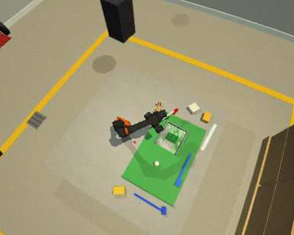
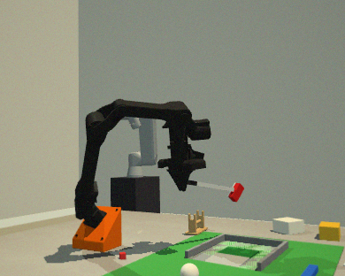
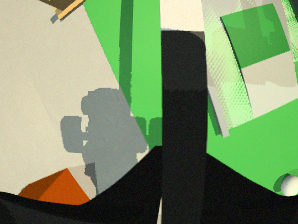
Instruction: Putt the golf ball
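I see the putter [image 2: 218, 187] held in the air by its pale shaft, red head [image 2: 236, 192] pointing away from the arm and tilted slightly down, well above the mat. The ball [image 1: 157, 163], small and white, sits on the flat green mat [image 1: 148, 177], on its lower part, apart from the putter. The raised green [image 2: 238, 251] is a darker green square inside a grey-walled frame [image 2: 273, 254] with pale hatched ramps around it; nothing rests on it.
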Robot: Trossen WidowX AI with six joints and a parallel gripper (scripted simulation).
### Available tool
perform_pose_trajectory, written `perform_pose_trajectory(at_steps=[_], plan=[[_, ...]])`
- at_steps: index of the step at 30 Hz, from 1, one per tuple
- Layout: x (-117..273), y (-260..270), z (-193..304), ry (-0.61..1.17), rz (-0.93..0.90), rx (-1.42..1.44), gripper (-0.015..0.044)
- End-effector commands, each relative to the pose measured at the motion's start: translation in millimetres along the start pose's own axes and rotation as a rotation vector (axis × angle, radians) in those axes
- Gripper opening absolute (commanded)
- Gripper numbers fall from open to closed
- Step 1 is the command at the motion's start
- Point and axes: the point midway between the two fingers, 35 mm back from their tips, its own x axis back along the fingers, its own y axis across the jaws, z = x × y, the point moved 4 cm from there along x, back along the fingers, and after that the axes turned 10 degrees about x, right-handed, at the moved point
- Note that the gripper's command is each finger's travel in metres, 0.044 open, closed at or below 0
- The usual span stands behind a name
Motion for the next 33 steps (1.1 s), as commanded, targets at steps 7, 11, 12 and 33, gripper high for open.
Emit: perform_pose_trajectory(at_steps=[7, 11, 12, 33], plan=[[5, -22, 65, -0.003, 0.013, -0.232, 0.0], [5, -28, 90, 0.0, 0.018, -0.32, 0.0], [5, -29, 96, 0.001, 0.019, -0.342, 0.0], [-1, -22, 223, 0.039, 0.056, -0.808, 0.0]])
